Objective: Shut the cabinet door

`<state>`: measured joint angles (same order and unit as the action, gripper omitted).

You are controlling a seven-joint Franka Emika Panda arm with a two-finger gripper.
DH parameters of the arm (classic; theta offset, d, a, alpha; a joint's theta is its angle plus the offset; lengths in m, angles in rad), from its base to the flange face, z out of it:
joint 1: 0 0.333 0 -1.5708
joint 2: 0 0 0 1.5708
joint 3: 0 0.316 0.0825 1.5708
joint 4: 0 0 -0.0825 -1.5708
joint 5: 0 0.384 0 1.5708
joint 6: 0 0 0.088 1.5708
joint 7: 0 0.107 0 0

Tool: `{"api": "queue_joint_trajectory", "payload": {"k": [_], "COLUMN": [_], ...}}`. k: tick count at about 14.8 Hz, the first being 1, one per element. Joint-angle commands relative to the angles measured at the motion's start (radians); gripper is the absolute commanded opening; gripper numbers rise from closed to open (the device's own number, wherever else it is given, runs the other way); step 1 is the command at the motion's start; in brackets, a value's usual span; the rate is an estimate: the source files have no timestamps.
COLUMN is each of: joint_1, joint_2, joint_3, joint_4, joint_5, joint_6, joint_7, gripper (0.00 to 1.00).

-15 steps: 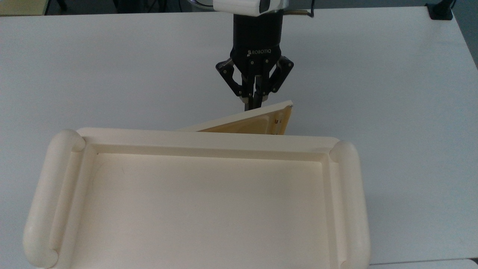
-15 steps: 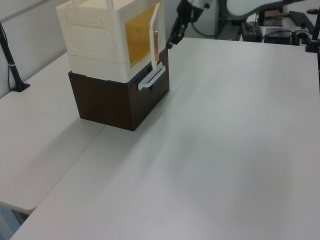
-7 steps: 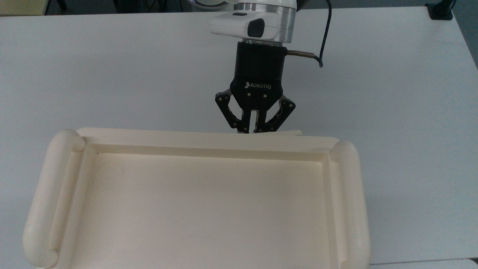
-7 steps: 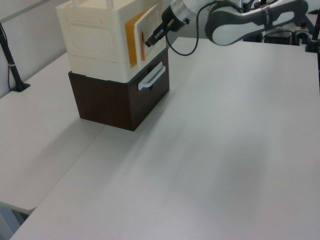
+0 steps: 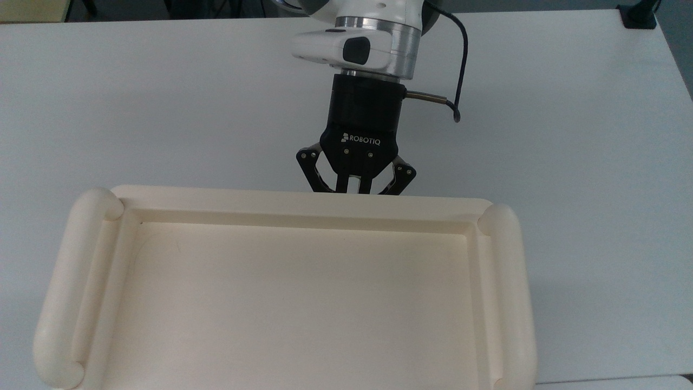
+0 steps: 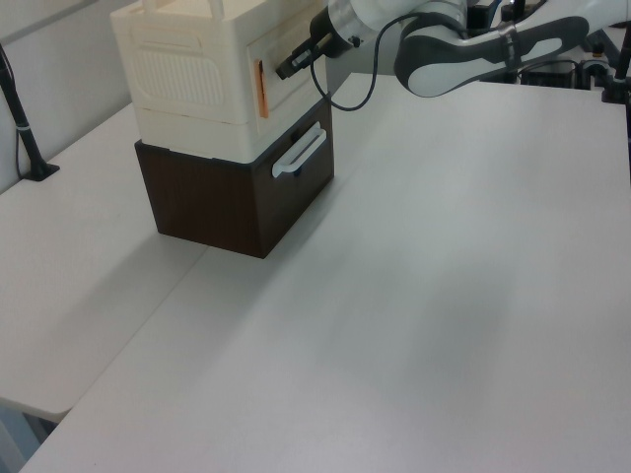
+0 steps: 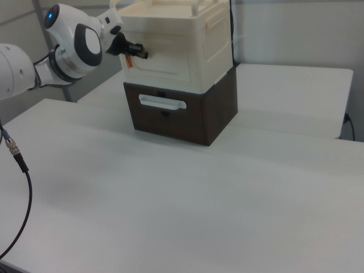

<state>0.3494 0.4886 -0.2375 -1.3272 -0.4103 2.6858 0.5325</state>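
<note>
The cream cabinet (image 5: 292,206) shows its tray-like top in the top view. It stands on a dark box in the left view (image 6: 187,69) and the right view (image 7: 193,40). The cabinet door (image 6: 296,84) lies almost flat against the front. A thin orange handle strip is on it near its free edge. The door (image 7: 165,60) also faces the right view. My gripper (image 5: 354,187) is slightly open, with its tips below the cabinet's rim. In the left view the gripper (image 6: 287,71) touches the door face, as the gripper (image 7: 142,56) does in the right view.
Under the cabinet sits a dark brown drawer box (image 6: 232,197) with a white handle (image 6: 298,153). The white table (image 6: 444,296) stretches wide in front of it. A black post (image 6: 25,128) stands at the left view's left, and a loose cable (image 7: 20,165) hangs at the right view's left.
The door has swung from well open to nearly flat against the cabinet. My gripper followed it in towards the cabinet front, staying slightly open.
</note>
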Motion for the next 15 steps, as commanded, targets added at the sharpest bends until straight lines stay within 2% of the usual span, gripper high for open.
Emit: {"api": "queue_joint_trajectory", "payload": {"k": [1,4,6,7,8,11,13,15], "joint_1": [-0.012,-0.012,-0.018,-0.021,-0.044,-0.139,-0.188,-0.222], "joint_2": [0.068,0.033,-0.049,-0.094,-0.134,-0.224,-0.289,-0.347], "joint_3": [-0.013,-0.008,0.004,0.030,0.077,0.205,0.246,0.254], "joint_4": [0.083,0.057,-0.039,-0.108,-0.169,-0.271,-0.319,-0.343], "joint_5": [-0.025,-0.024,-0.022,-0.016,-0.010,-0.001,0.089,0.216], "joint_6": [0.019,0.014,0.006,0.003,-0.016,-0.191,-0.338,-0.513], "joint_7": [0.034,0.027,0.017,0.002,-0.012,-0.019,-0.026,-0.109], "gripper": [0.12,0.12,0.12,0.12,0.12,0.12,0.12,0.14]}}
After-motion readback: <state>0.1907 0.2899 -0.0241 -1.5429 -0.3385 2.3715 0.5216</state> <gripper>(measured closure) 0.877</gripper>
